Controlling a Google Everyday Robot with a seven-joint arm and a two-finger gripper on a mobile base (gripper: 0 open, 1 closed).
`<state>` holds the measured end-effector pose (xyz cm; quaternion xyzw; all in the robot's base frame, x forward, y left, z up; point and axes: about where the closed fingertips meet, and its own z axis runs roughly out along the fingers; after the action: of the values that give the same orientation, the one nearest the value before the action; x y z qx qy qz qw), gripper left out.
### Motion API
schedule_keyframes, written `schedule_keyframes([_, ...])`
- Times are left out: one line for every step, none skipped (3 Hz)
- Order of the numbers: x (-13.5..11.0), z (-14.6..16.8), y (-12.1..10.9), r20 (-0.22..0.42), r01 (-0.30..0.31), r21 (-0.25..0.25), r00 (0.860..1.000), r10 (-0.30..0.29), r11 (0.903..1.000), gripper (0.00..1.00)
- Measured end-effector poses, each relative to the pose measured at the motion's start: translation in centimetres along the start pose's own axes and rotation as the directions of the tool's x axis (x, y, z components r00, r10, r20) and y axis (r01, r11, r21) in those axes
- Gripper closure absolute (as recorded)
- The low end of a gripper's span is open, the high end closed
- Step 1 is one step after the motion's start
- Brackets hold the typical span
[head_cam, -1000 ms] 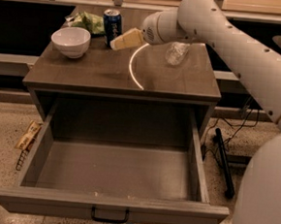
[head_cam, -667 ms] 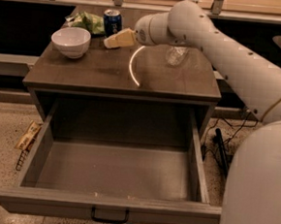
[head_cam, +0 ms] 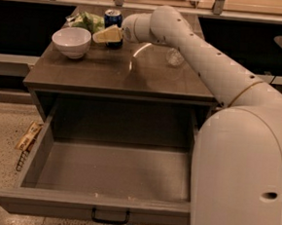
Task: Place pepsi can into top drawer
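Camera view: gripper (head_cam: 108, 33) at 11 o'clock, overlapping pepsi can (head_cam: 113, 18), which stands upright on cabinet top (head_cam: 110, 73) near bowl (head_cam: 71, 41). Grip state: cannot tell. Top drawer (head_cam: 75, 208) open at 6 o'clock. Best approach: centre on can, clamp mid-height, lift straight, avoid bowl.

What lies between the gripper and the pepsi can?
Nothing; in the camera view the gripper is right at the pepsi can, overlapping its lower part.
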<state>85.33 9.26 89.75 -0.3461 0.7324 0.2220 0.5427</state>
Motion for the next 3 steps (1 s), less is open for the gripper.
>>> schedule_keyframes([-0.8, 2.1, 0.0, 0.021, 0.010, -0.014, 1.000, -0.010, 0.9999, 0.11])
schedule_keyframes([-1.6, 3.7, 0.0, 0.042, 0.039, -0.039, 0.998, -0.037, 0.9985, 0.43])
schedule_keyframes([-2.0, 4.3, 0.1, 0.049, 0.057, -0.050, 0.997, -0.054, 0.9971, 0.65])
